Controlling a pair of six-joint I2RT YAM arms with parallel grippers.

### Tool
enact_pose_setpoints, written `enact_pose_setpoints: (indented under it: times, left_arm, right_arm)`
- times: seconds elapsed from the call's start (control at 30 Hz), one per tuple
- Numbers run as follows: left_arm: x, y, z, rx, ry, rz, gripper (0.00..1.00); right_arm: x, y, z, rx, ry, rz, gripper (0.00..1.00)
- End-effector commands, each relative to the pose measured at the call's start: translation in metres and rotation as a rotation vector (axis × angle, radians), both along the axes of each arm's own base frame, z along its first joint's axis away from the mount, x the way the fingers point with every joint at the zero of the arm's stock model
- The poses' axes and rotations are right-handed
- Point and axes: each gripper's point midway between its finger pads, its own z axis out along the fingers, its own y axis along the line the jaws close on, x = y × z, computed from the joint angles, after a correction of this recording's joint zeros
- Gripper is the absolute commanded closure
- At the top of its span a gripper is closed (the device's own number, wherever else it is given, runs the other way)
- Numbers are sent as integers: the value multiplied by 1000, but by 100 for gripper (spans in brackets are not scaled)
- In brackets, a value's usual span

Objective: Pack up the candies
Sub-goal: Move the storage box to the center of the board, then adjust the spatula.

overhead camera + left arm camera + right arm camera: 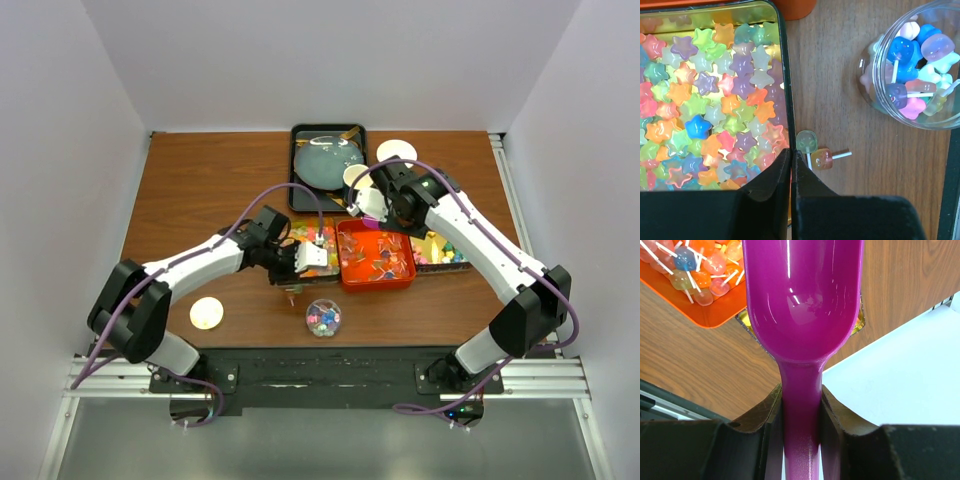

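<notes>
The right gripper (801,400) clamps the empty purple scoop (802,300) by its handle, while the left gripper (791,156) is pressed closed at the rim of the tin (782,60) holding star candies (710,100), two lollipops (815,152) just beside its tips
</notes>
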Motion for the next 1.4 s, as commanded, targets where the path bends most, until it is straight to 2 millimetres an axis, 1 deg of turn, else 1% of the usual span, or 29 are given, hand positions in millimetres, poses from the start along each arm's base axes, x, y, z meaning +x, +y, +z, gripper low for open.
enact_pose_setpoints:
  times: [0.0,0.03,0.17,0.2,0.23,0.3,0.33,0.37,0.4,0.47,0.5,0.53,0.57,0.6,0.63,0.67,0.7,0.73,0.77,0.8,0.83,0.87,0.9,0.97,1.0,1.03,1.1,1.23,1.37]
  left_arm:
    - [-18,-4,-23,47,72,-53,95]
    - [-10,-12,-21,36,59,-54,95]
    - [-3,-24,-18,18,49,-58,93]
    - [-2,-23,-16,21,43,-52,88]
    - [-1,-21,-12,21,34,-26,72]
    - [2,-11,-6,39,17,10,64]
    - [-2,-6,4,18,22,32,57]
    - [-1,-4,12,-7,27,55,54]
    - [6,4,30,-57,22,113,52]
    - [11,6,51,-143,41,177,45]
    - [20,14,66,-195,61,274,43]
    - [26,8,81,-267,70,288,38]
    - [31,7,91,-310,86,317,36]
    - [37,10,100,-364,150,404,35]
    - [39,-1,118,-463,187,373,33]
    - [41,-4,126,-520,238,380,33]
    - [54,-5,139,-611,318,440,33]
    - [43,-11,147,-679,428,394,32]
    - [45,-12,154,-734,476,389,32]
    - [43,-11,159,-782,652,469,32]
    - [42,-12,167,-866,606,394,31]
    - [40,-12,171,-903,626,386,31]
    - [38,-12,174,-930,701,421,30]
    - [41,-11,175,-963,682,423,28]
    - [42,-11,174,-962,690,433,28]
    - [43,-11,172,-959,694,442,28]
    - [46,-11,167,-947,710,468,28]
    - [53,-10,163,-961,739,524,27]
    - [59,-9,152,-944,753,571,28]
  right_arm:
    - [4,-4,11,2,-45,-10,100]
    - [4,-4,11,5,-42,-8,100]
    - [6,-2,12,6,-38,-9,100]
    - [6,-2,12,9,-40,-7,100]
    - [4,-2,12,12,-37,-4,100]
    - [1,-1,11,18,-24,6,100]
    - [-2,0,10,31,-10,17,100]
    - [-4,1,11,39,-1,27,100]
    - [-6,2,11,41,6,46,100]
    - [-10,6,11,75,12,82,100]
    - [-4,11,14,97,-22,100,100]
    - [-3,13,14,114,-36,109,100]
    - [-8,18,13,155,-35,130,100]
    - [-6,25,14,186,-44,157,100]
    - [-8,30,12,216,-40,176,100]
    - [-14,40,14,280,-32,209,100]
    - [-13,47,17,316,-53,238,100]
    - [-16,51,12,336,-45,257,100]
    - [-17,57,12,361,-53,284,100]
    - [-14,64,20,402,-101,318,100]
    - [-13,68,21,411,-118,333,100]
    - [-14,74,18,415,-122,351,100]
    - [-10,79,18,414,-131,361,100]
    - [-11,90,17,406,-113,394,100]
    - [-9,94,10,395,-81,386,100]
    - [-8,101,16,407,-87,393,100]
    - [-6,110,15,424,-81,398,100]
    - [-12,132,10,409,-78,462,100]
    - [-14,142,13,422,-89,477,100]
